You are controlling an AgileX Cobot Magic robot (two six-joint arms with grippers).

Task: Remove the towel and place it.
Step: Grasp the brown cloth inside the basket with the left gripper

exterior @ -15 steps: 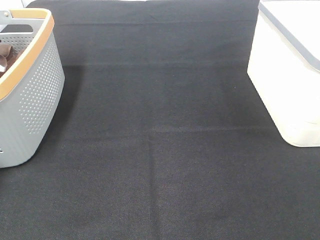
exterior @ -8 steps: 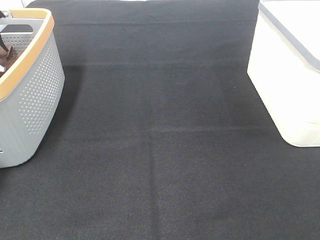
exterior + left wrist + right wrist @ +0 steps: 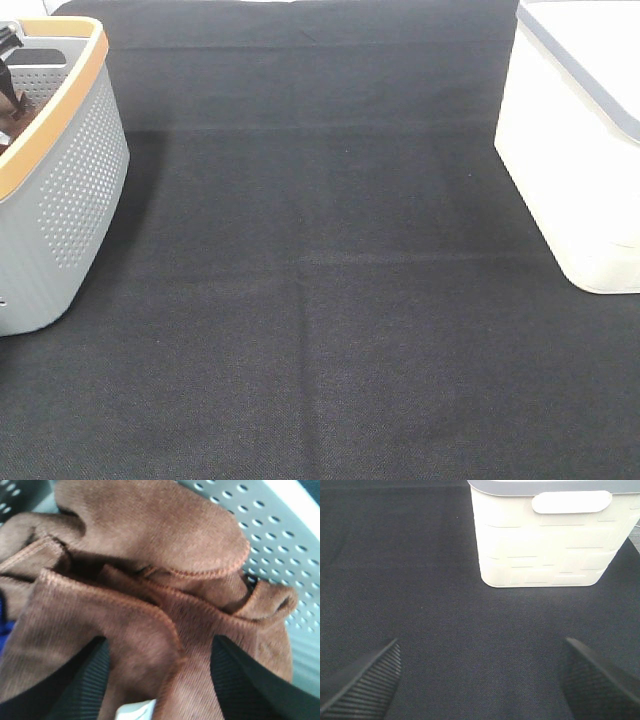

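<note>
The reddish-brown towel [image 3: 150, 580] lies bunched in folds inside the grey perforated basket [image 3: 280, 555]. In the left wrist view my left gripper [image 3: 157, 690] has its fingers on either side of a gathered fold and is closing on it, with a small white tag [image 3: 135, 711] showing between them. In the high view the basket [image 3: 70, 190] stands at the far left. Only a strip of towel [image 3: 14, 112] and a dark part of the left gripper [image 3: 8, 42] show over its orange rim. My right gripper [image 3: 480, 680] is open and empty above the black cloth.
A white bin [image 3: 580, 150] with a grey rim stands at the right; it also shows ahead of the right gripper [image 3: 545, 540]. A black cloth [image 3: 320, 280] covers the table. Something blue [image 3: 4, 630] shows under the towel's edge.
The left gripper has come into the high view at the basket's far left corner and moved down a little. The visible strip of towel reaches no higher than before.
</note>
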